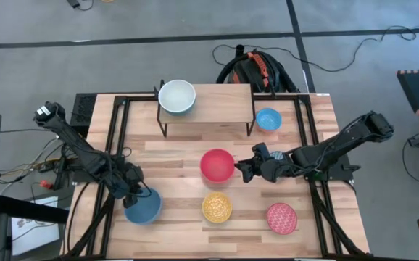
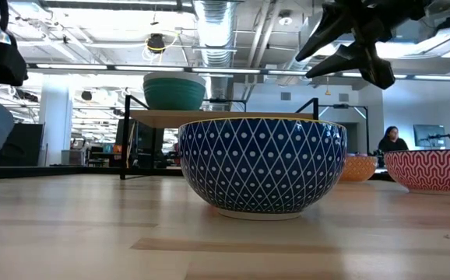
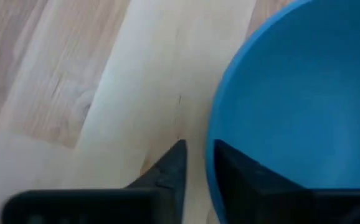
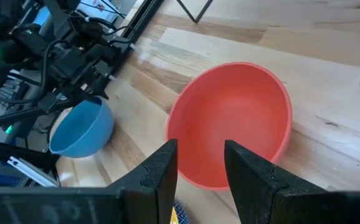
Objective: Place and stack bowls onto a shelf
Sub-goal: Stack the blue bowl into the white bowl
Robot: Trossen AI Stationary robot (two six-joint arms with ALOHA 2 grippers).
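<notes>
The shelf (image 1: 217, 101) stands at the table's far middle and bears a bowl (image 1: 177, 96) that looks white from above and green from the side (image 2: 174, 92). A plain blue bowl (image 1: 143, 208) sits near the left front, with my left gripper (image 1: 133, 194) shut on its rim. A red bowl (image 1: 217, 164) rests on its base mid-table. Just to its right my right gripper (image 1: 242, 169) hovers open, its fingers (image 4: 167, 168) short of the red bowl (image 4: 230, 124). A yellow-patterned bowl (image 1: 217, 207) and a pink-patterned one (image 1: 282, 217) sit near the front edge. My left gripper has the blue bowl's rim (image 3: 212, 146) between its fingers, one finger (image 3: 242, 180) inside the bowl and one (image 3: 167, 171) outside. The fingers slant down from the table's left side. Whether the bowl's base rests on the table, I cannot tell.
A patterned bowl, blue inside (image 1: 268, 119), sits right of the shelf. Black frame rails (image 1: 115, 145) run along both table sides. A dark bag with cables (image 1: 256, 69) lies behind the table. In the low view a blue-patterned bowl (image 2: 261, 163) fills the middle, and a person (image 2: 392, 140) sits far off.
</notes>
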